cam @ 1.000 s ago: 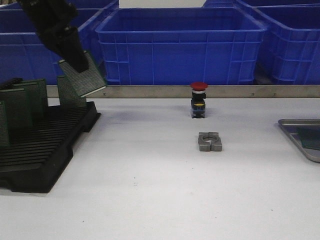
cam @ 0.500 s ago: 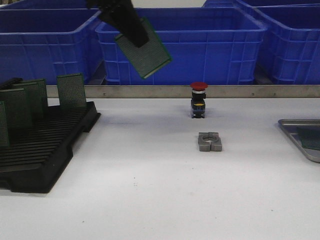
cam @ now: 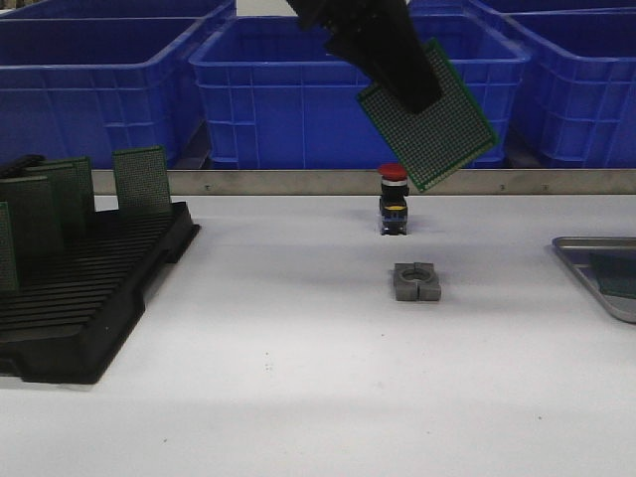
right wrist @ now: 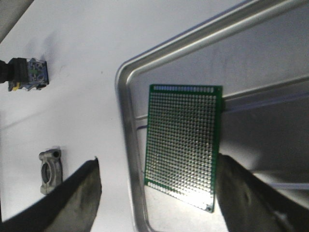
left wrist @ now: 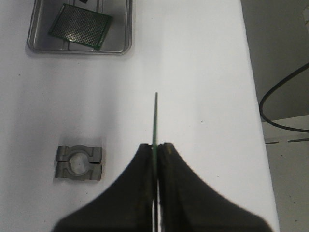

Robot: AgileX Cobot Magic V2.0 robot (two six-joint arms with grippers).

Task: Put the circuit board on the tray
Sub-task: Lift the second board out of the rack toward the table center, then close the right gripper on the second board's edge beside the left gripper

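Note:
My left gripper (cam: 405, 87) is shut on a green circuit board (cam: 429, 117) and holds it tilted in the air, above the red button. In the left wrist view that board (left wrist: 155, 121) shows edge-on between the closed fingertips (left wrist: 155, 145). The silver tray (cam: 586, 260) lies at the table's right edge, also seen as the tray (left wrist: 33, 34) in the left wrist view, with another green board (left wrist: 79, 26) flat inside it. My right gripper (right wrist: 158, 158) hangs open over the tray rim (right wrist: 126, 140) and that resting board (right wrist: 183, 145), touching neither.
A black slotted rack (cam: 89, 288) with several upright boards stands at the left. A red push button (cam: 395, 204) and a grey metal clamp block (cam: 416, 281) sit mid-table. Blue bins (cam: 348, 89) line the back behind a metal rail.
My left gripper has carried the circuit board from above the rack up and to the right, to a spot over the red button. Nothing on the table has moved.

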